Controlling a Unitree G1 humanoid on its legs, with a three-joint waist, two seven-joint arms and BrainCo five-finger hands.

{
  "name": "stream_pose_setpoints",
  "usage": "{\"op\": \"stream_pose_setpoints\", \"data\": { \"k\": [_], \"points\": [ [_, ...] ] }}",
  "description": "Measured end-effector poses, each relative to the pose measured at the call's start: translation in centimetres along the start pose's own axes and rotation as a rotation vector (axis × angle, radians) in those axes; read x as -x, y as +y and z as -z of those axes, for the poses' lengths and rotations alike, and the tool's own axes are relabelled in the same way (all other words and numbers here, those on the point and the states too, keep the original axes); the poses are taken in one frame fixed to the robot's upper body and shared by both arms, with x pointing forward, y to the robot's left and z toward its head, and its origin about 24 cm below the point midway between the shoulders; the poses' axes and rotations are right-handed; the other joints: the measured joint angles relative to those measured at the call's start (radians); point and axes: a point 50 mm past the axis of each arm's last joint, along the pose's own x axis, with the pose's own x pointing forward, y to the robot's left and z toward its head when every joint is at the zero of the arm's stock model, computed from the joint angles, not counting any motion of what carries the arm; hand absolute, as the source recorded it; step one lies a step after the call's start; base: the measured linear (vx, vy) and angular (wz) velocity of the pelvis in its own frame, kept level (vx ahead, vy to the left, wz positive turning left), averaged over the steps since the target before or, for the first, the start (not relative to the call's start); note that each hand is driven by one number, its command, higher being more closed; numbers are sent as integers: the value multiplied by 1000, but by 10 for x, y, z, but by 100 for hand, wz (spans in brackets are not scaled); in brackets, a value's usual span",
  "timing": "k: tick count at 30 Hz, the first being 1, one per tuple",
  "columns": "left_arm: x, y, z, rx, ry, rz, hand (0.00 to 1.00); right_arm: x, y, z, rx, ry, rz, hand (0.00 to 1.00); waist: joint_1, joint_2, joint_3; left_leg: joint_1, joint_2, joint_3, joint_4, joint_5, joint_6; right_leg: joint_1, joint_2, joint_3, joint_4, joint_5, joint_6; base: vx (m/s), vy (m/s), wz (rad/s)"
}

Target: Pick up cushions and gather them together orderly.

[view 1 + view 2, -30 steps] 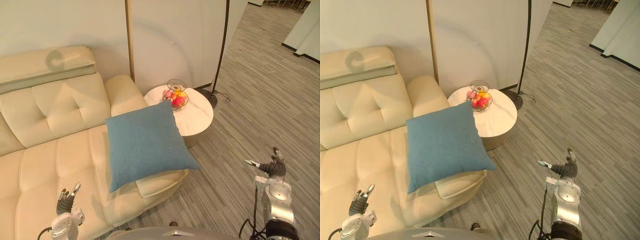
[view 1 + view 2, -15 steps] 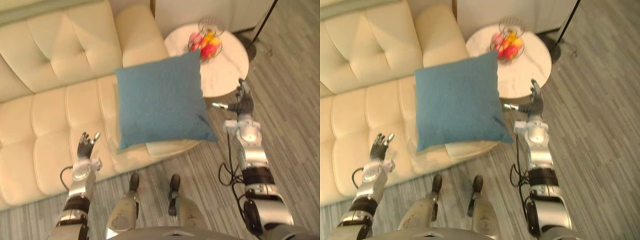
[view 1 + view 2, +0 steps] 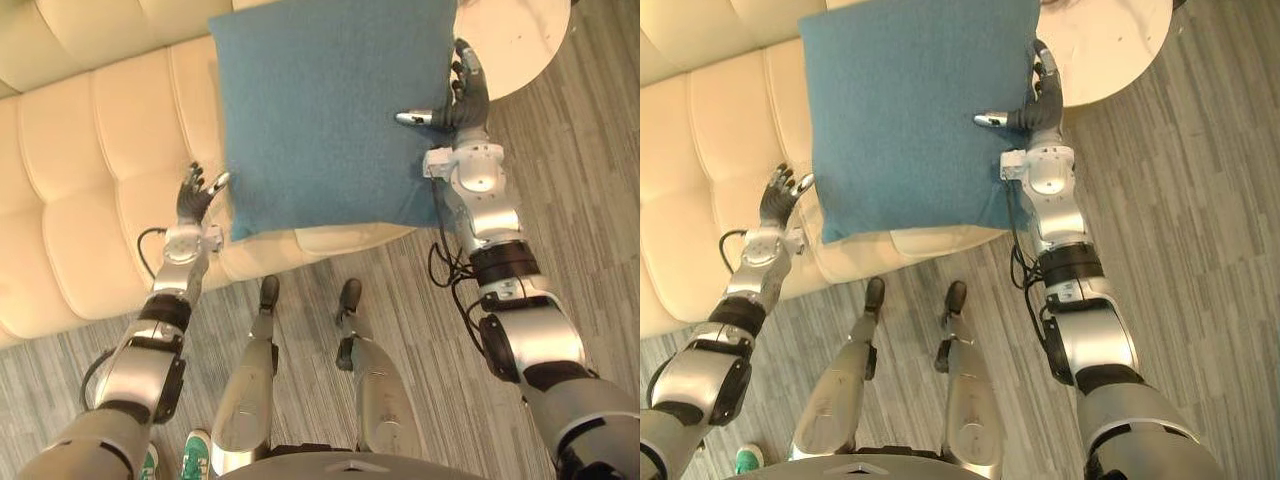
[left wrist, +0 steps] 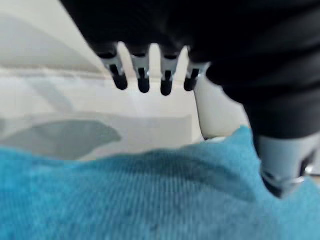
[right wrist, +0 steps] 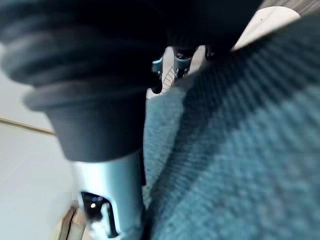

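On sofa (image 3: 100, 150) | blue cushion (image 3: 320, 110) between left hand (image 3: 195, 197) and right hand (image 3: 466, 105) | both fingers (image 3: 463, 70) released | table (image 3: 520, 40) beyond

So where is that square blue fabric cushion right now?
In the left eye view the blue cushion rests on the right end of the cream sofa, between the left hand and the right hand, near the round white table.

Bare sofa seat (image 3: 90, 180) at left lies open; the cushion (image 3: 320, 110) fills upper centre, the table (image 3: 520, 40) crowding it at upper right.
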Motion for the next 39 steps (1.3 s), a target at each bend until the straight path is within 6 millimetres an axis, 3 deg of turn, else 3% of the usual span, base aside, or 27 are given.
{"op": "stream_pose_setpoints", "data": {
  "k": [1, 2, 9, 20, 31, 39],
  "points": [
    [-2, -5, -4, -8, -7, 15, 0, -1, 3, -2, -9, -5, 6, 100, -3, 1, 2, -2, 1, 0, -15, 11, 2, -9, 0, 0, 0, 2, -1, -59, -47, -3],
    [-3, -9, -7, -13, -15, 28, 100, -3, 8, -3, -10, -4, 1, 100, -6, 1, 2, -5, 2, 2, -27, 18, 1, -18, 1, 2, 0, 5, -1, -40, -31, -2],
    [-10, -35, -28, -25, -65, 101, 100, -8, 15, -15, -24, -37, -2, 100, -9, 1, 2, -48, 14, 12, -45, 26, -8, -76, 6, 3, 16, 7, -2, -29, -40, -2],
    [-14, -34, -47, 32, -115, 78, 100, -5, 25, -29, -40, -98, -48, 100, -4, 1, 2, -41, 29, 43, -49, 27, -20, -85, 11, 9, 42, 1, -9, -9, -38, -2],
    [-14, -31, -53, 61, -137, 77, 100, 15, 33, 2, -15, -8, -96, 100, -12, 1, 2, 21, 32, 49, -46, 38, -13, -13, 16, 7, 32, -1, -9, -2, -17, 2],
    [-2, -33, -52, 85, -177, 107, 100, 34, 37, 24, -49, 59, -98, 100, -22, 2, 2, 73, 33, 31, -47, 37, -14, 60, 19, -8, 3, 0, -8, 3, -37, 6]
  ]
}}
